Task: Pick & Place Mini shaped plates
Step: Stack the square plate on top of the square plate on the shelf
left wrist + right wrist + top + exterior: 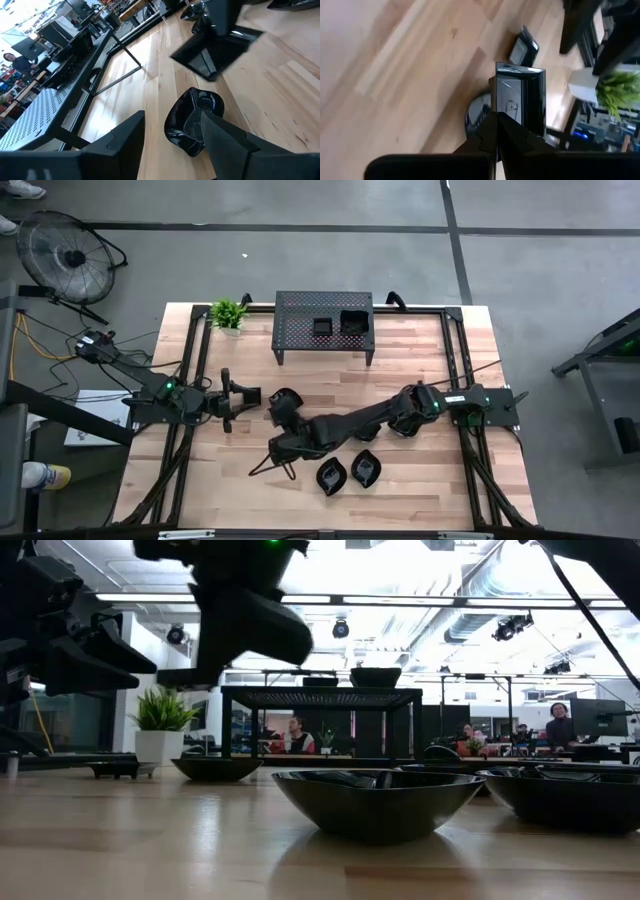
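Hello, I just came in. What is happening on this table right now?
Two robot arms are sorting mini black plates on a wooden table. The right gripper is shut on a square plate, held above the table. The left gripper is open, pointing towards a roundish plate lying on the wood. Two plates already sit on the perforated metal stand, and two leaf-shaped plates wait near the front edge.

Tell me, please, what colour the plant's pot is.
White; the pot shows best in the right wrist view.
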